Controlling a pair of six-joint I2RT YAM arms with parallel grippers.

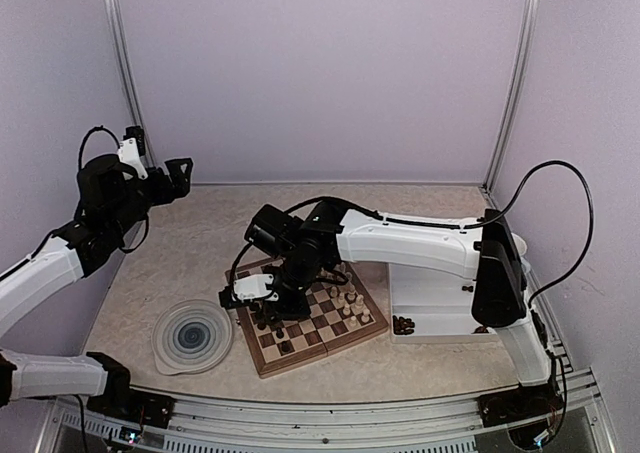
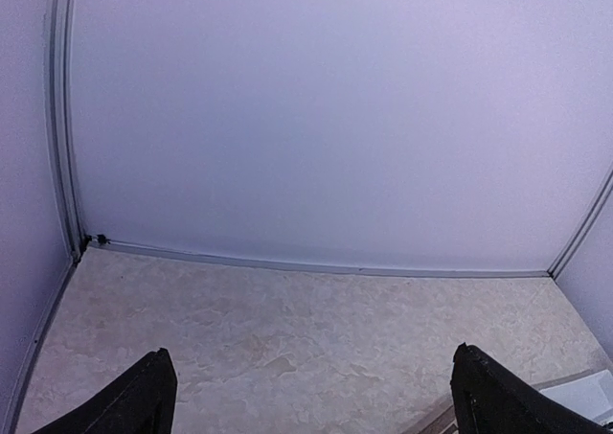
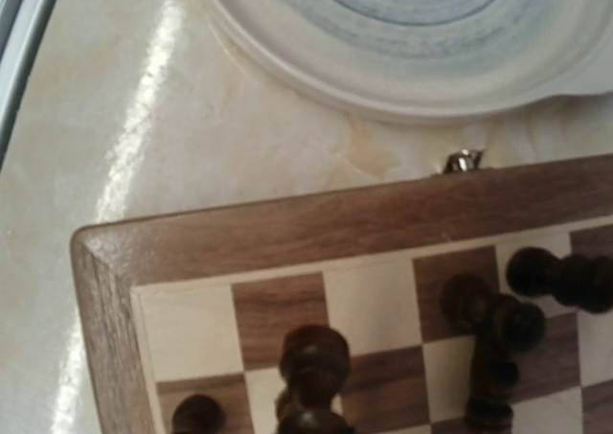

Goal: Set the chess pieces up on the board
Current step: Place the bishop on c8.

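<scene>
The board (image 1: 300,359) lies in the middle of the table, with dark chess pieces (image 1: 275,323) on its left side and pale chess pieces (image 1: 350,298) on its right side. My right gripper (image 1: 266,299) reaches down over the board's left part. In the right wrist view its fingers stay out of frame, and a dark piece (image 3: 312,362) rises at the bottom centre, looking held above the squares near the board's corner (image 3: 105,262). More dark pieces (image 3: 490,311) stand to the right. My left gripper (image 1: 178,178) hangs open, high at the back left, with its fingertips (image 2: 144,396) far apart over bare table.
A round blue-swirl plate (image 1: 192,335) sits just left of the board, close to its edge (image 3: 412,32). A white two-compartment tray (image 1: 440,303) lies to the right, with a few dark pieces (image 1: 403,324) in it. A small metal clasp (image 3: 462,161) sticks out of the board's rim.
</scene>
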